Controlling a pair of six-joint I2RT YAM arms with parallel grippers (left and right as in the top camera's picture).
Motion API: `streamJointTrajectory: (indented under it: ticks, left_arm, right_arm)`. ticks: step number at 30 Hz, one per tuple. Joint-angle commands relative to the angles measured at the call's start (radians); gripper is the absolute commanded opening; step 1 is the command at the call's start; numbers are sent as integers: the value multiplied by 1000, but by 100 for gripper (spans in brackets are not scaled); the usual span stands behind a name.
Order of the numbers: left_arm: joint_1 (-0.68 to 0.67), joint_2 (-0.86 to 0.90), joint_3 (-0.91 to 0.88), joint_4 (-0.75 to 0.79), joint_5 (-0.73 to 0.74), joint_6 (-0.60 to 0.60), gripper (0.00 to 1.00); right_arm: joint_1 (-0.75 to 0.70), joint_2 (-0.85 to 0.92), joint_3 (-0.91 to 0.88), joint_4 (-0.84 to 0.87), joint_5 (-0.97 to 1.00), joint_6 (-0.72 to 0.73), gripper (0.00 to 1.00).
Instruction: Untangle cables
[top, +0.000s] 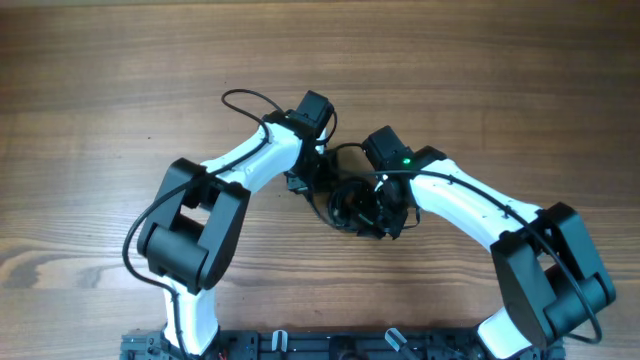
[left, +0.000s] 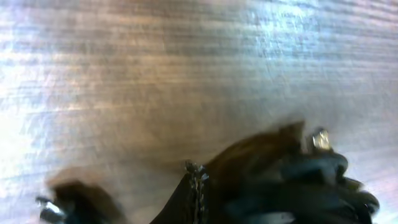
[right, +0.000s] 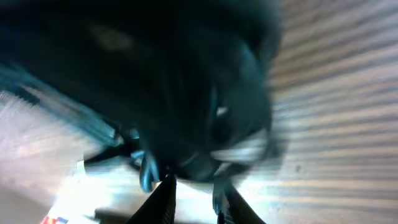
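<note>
We count two arms meeting at the middle of the wooden table (top: 100, 80) in the overhead view, and one dark bunch of cables (top: 352, 204) between them, just below centre. The strands overlap too much for us to count them. The left gripper (top: 303, 182) sits at the bunch's left edge and the right gripper (top: 386, 212) at its lower edge. Both wrist views are badly blurred, but the left gripper's fingers are nearly together and the right gripper's a little apart; we cannot tell whether either is pinching a strand.
</note>
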Motion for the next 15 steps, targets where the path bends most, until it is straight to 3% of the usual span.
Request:
streamJointTrajectory:
  ticks: [1, 15]
  left_arm:
    - [-8, 24, -9, 12, -18, 9, 5]
    - [-8, 24, -8, 13, -17, 8, 4]
  right_arm:
    - [-2, -5, -8, 36, 101, 31, 23]
    - [-2, -5, -8, 103, 69, 85, 24]
